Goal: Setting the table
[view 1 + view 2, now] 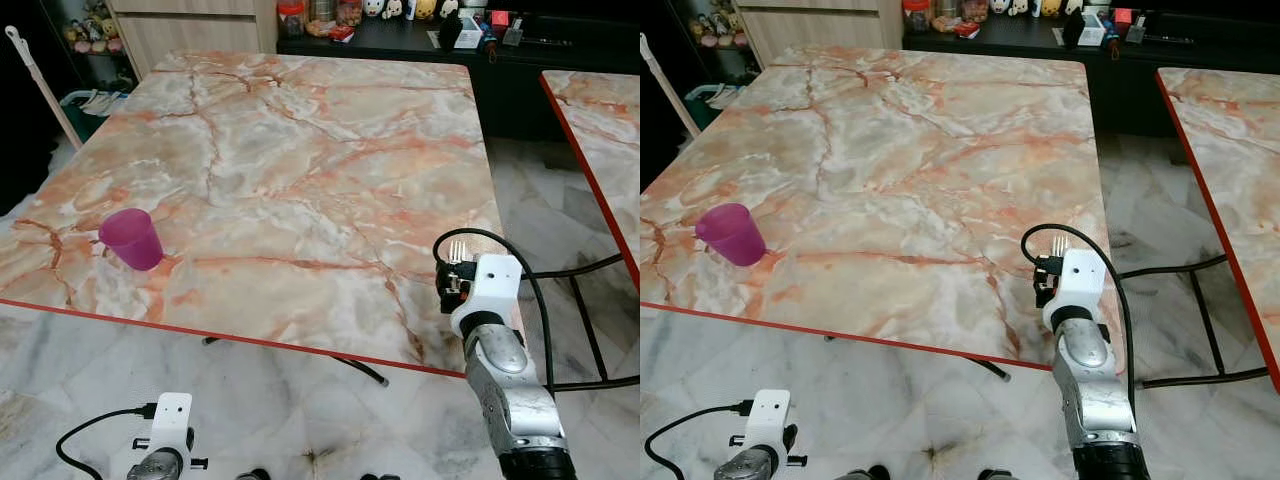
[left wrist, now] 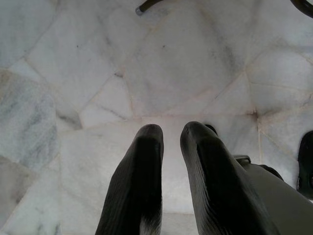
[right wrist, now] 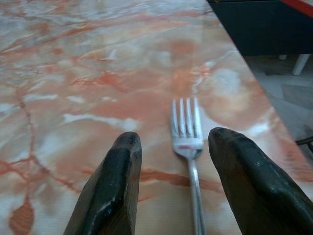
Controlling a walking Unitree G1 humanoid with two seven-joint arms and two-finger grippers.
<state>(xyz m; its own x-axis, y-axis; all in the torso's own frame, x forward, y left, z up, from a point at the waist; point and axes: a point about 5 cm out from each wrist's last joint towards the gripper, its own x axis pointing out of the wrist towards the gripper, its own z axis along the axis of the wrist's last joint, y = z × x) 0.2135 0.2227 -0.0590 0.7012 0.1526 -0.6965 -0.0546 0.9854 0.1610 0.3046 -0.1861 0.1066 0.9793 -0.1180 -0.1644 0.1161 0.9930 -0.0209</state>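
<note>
Over the table's near right corner: my right pincer (image 3: 171, 188) hangs low above the marble top, arm reaching in from the floor side.
Right pincer state: fingers (image 3: 110, 188) spread wide; nothing gripped. The fork (image 3: 187, 142) lies between them, touching neither as far as I can see.
Fork: flat on the table (image 1: 300, 170), tines pointing away from me toward the far edge, handle running back under my wrist. From my head it shows just past the wrist, close to the right edge (image 1: 457, 250).
Left pincer: (image 2: 171, 147) hangs idle below the table, pointing at the pale floor tiles; fingers nearly together with a narrow gap, holding nothing.
Cup: a pink cup (image 1: 132, 238) stands upright near the front left edge, well apart from the fork.
Second table: another marble top (image 1: 600, 130) with a red rim stands to my right.
Progress: early, I judge. One cup and one fork are on the table; I see no plate, knife or spoon. The fork seems laid down, but cup and fork sit at opposite sides, not as one place.
Writing: none I can read; the boxes and jars on the dark sideboard (image 1: 400, 40) are too small to make out.
</note>
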